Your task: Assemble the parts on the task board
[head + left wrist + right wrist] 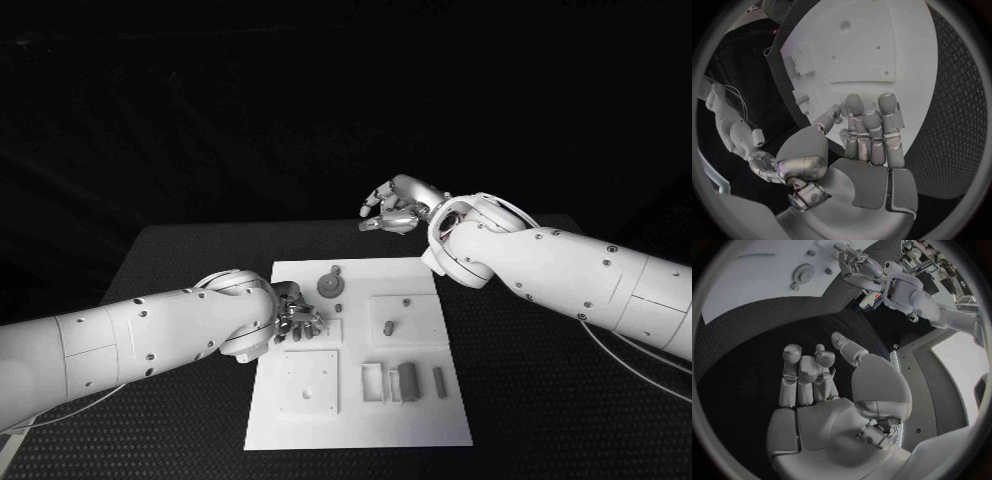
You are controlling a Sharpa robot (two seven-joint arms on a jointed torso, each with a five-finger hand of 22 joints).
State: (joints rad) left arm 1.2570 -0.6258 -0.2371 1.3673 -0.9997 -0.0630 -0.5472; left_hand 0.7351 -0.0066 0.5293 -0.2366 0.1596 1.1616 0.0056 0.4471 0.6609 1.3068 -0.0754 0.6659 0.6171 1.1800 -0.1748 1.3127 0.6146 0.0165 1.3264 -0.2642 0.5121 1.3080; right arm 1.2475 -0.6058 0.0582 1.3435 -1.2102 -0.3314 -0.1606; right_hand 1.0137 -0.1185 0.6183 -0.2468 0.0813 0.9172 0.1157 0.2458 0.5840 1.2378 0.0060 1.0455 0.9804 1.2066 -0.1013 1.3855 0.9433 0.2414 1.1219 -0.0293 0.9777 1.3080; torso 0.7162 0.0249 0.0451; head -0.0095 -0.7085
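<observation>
Now left hand [296,322] over task board [361,420]; right hand [392,210] beyond it.

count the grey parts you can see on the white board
7, some may be hidden under the left hand: a round gear and a small part near the task board's far edge, three small pegs mid-board, a thick cylinder and a thin rod toward the near right.

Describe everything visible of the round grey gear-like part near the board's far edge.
The round grey part is a flat disc, apparently toothed or ridged at its rim, with a raised hub at its centre; the right wrist view shows the same rings. It looks like dull plastic or metal. It lies flat on the task board, near its far edge. Neither hand touches it; the left hand is nearest.
</observation>
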